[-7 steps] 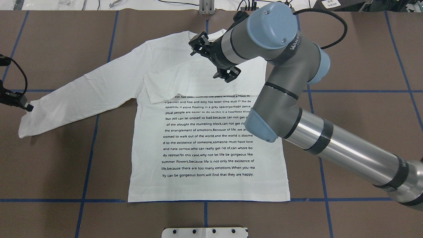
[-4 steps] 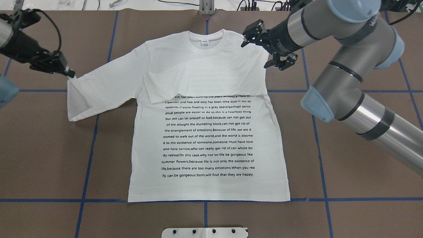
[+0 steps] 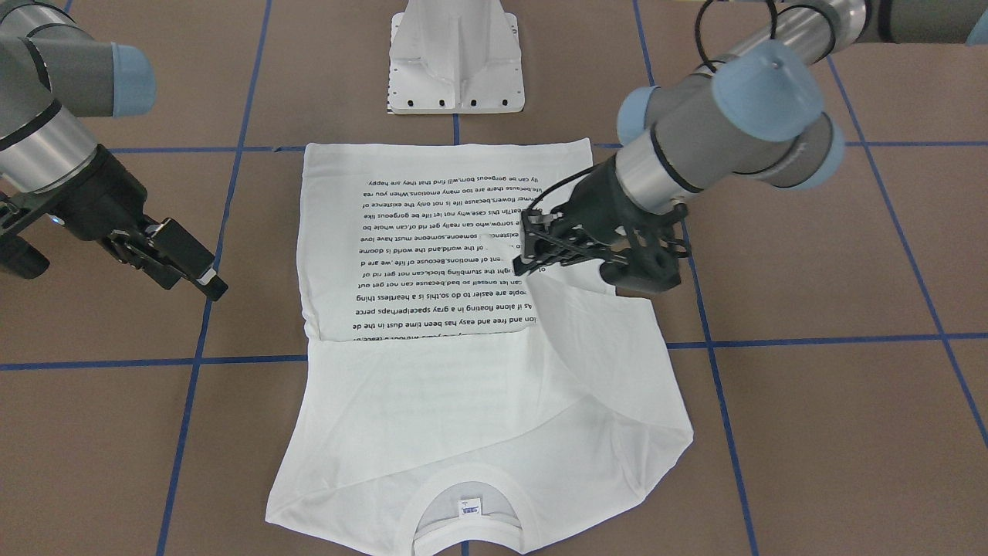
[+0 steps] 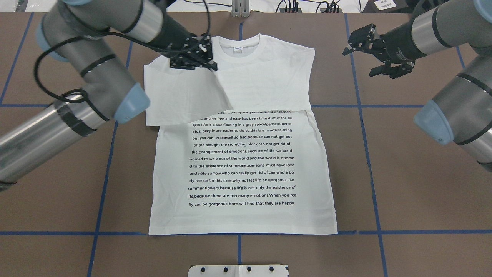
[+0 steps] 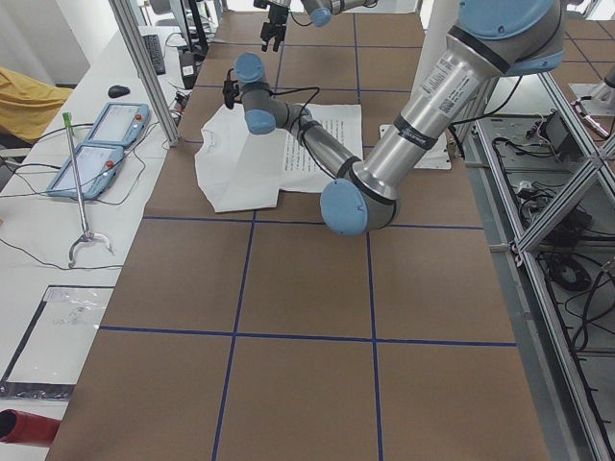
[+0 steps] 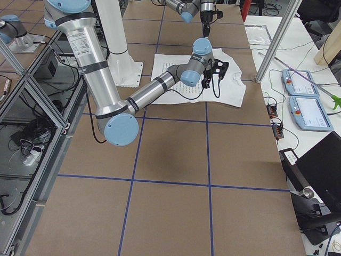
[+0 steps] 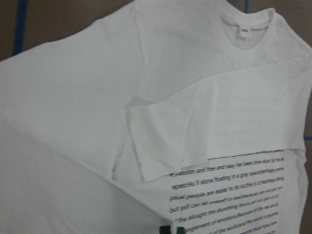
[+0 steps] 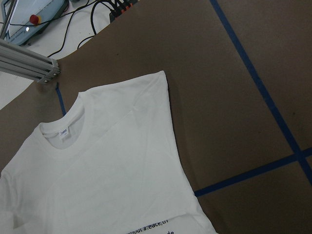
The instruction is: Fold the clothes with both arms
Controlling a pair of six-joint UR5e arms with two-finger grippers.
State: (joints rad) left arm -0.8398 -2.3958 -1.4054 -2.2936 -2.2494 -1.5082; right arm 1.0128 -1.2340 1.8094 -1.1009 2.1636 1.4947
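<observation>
The white T-shirt (image 4: 242, 165) lies flat, printed text up, collar at the far edge; it also shows in the front view (image 3: 432, 401) and both wrist views (image 7: 195, 73) (image 8: 97, 170). Its right sleeve lies folded across the chest. My left gripper (image 4: 209, 66) (image 3: 521, 269) is shut on the left sleeve (image 4: 180, 96) and holds it lifted over the left chest, near the collar. The sleeve drapes from it down onto the top lines of text. My right gripper (image 4: 358, 61) (image 3: 208, 282) is open and empty above bare table, right of the shirt's right shoulder.
The white pedestal base (image 3: 455, 69) (image 4: 238, 270) stands at the near edge behind the hem. Blue tape lines (image 4: 376, 192) cross the brown table. An aluminium post (image 4: 240, 7) and cables sit at the far edge. Teach pendants (image 5: 96, 144) lie on a side table.
My left gripper has carried the left sleeve from far out on the left inward and over the chest. My right gripper has moved right, off the shirt, and stays open.
</observation>
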